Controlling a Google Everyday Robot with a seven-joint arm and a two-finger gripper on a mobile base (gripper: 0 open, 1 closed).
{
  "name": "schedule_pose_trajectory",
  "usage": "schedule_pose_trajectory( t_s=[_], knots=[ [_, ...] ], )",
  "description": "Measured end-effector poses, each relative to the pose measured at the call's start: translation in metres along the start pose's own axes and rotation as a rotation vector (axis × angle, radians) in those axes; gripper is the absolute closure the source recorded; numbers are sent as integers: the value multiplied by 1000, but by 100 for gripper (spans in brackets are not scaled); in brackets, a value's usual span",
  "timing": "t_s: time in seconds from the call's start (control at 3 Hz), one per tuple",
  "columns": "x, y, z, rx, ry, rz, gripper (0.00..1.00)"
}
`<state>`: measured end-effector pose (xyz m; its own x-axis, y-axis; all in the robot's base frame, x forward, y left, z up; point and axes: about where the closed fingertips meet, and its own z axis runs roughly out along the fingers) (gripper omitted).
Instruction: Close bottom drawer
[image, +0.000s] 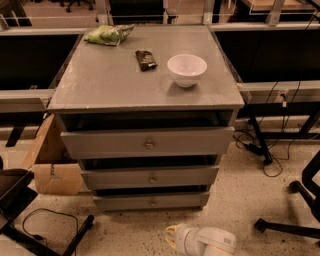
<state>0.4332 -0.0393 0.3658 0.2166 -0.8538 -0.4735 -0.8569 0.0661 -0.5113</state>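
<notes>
The grey cabinet (100, 85) has three drawers. The bottom drawer (125, 202) is the lowest and slimmest, with a small brass knob (152, 203) at its centre. A dark gap shows above its front panel. My gripper (171, 237) is low over the floor, in front of the cabinet and a little right of the knob. It is below the bottom drawer and apart from it. Its white wrist (210, 242) runs off to the right along the lower edge of the view.
On the cabinet top are a white bowl (186, 69), a dark packet (146, 59) and a green bag (108, 34). A cardboard box (52, 162) stands at the left. Chair legs (287, 227) and cables (265, 150) are at the right, and a black stand (30, 235) at the lower left.
</notes>
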Motion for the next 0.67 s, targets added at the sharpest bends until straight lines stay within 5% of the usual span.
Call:
schedule_pose_trajectory(
  t_s=[0.67],
  knots=[
    [8,-77,-69,-21,281,-192,100]
  ],
)
